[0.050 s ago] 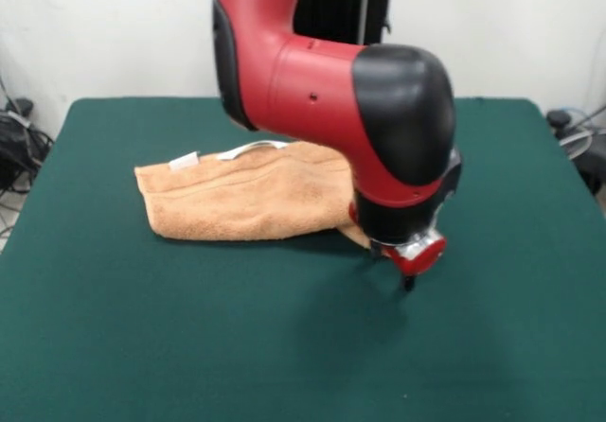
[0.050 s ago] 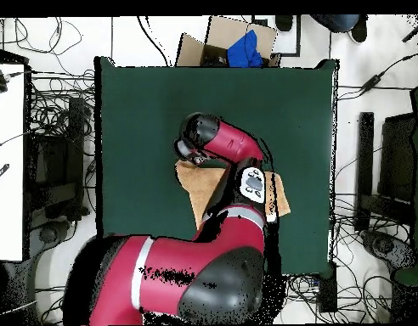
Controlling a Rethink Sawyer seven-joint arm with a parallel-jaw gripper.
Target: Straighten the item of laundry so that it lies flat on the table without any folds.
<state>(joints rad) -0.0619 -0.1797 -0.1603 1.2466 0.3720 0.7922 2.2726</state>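
Note:
The item of laundry (image 1: 246, 200), an orange-tan towel, lies folded over on itself near the middle of the green table (image 1: 189, 346), with white tags (image 1: 185, 162) at its far edge. In the overhead view the towel (image 2: 204, 182) is mostly covered by the red arm. My gripper (image 1: 409, 280) points down at a slight tilt at the towel's near right corner, close to the table top. The black and red wrist hides how the gripper stands and whether it touches the cloth.
The bulky red arm (image 1: 312, 81) hangs over the towel's right half. Off the table's far side in the overhead view stands a cardboard box (image 2: 221, 42) holding something blue. Cables lie on the floor on both sides, and a white desk (image 2: 7, 170) is at the left.

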